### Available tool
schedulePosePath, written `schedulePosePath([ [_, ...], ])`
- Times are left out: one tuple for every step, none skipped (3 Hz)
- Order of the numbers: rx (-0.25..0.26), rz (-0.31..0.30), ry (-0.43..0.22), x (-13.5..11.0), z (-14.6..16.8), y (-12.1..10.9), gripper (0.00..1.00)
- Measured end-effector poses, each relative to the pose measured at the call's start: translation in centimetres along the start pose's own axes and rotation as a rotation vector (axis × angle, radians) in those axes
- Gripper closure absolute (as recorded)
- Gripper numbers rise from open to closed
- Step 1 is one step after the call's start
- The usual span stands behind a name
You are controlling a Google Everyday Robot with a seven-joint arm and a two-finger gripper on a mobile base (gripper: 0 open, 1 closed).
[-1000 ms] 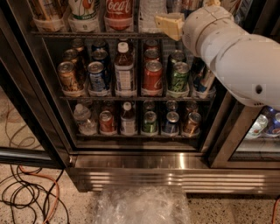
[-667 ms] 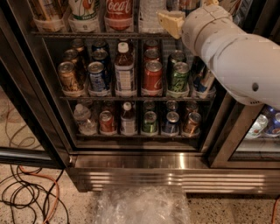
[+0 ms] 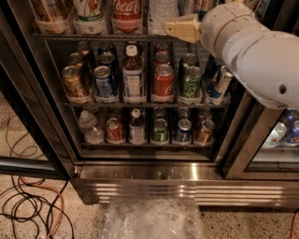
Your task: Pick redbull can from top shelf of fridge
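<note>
1. The gripper (image 3: pixel 176 29) sits at the front edge of the top shelf (image 3: pixel 93 36), toward its right end, and points left across the lanes. It is wide open and holds nothing.
2. The white arm (image 3: pixel 252 51) enters from the upper right corner and hides the right end of that shelf.
3. I take the redbull can (image 3: pixel 203 4) to be the slim can whose lower body shows at the very top edge of the view. It is just right of the clear bottle (image 3: pixel 162 11) and just above the gripper, and most of it is cut off.
4. I expect a full can to be moderately heavy and stiff, though it would dent under a hard squeeze. The skin is smooth and probably cold and damp, so likely slippery. I would take it squarely across the mid-body, below the top rim.
5. The cola bottle (image 3: pixel 127 11) and tall cans stand along the shelf's front edge toward the left. The neighbours sit close, so there is little room on either side.
6. A slim blue-and-silver can (image 3: pixel 220 84) leans at the right end of the middle rack. It is not on the top shelf, so I leave it.
7. The fridge (image 3: pixel 154 179) has a dark frame and a shiny steel base strip. On the speckled floor, cables (image 3: pixel 28 205) lie at the lower left corner and a crumpled clear plastic sheet (image 3: pixel 149 219) lies before the base.
</note>
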State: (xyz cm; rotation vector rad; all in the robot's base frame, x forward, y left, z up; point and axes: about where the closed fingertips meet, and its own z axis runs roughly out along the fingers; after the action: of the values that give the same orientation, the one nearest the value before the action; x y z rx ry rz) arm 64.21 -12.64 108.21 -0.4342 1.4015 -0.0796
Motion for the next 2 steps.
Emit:
schedulePosePath([
  [0.005,-0.036,0.002,0.2,0.0,-1.1,0.0],
  [-0.008,-0.054,-0.013,0.1,1.1,-1.1,0.03],
])
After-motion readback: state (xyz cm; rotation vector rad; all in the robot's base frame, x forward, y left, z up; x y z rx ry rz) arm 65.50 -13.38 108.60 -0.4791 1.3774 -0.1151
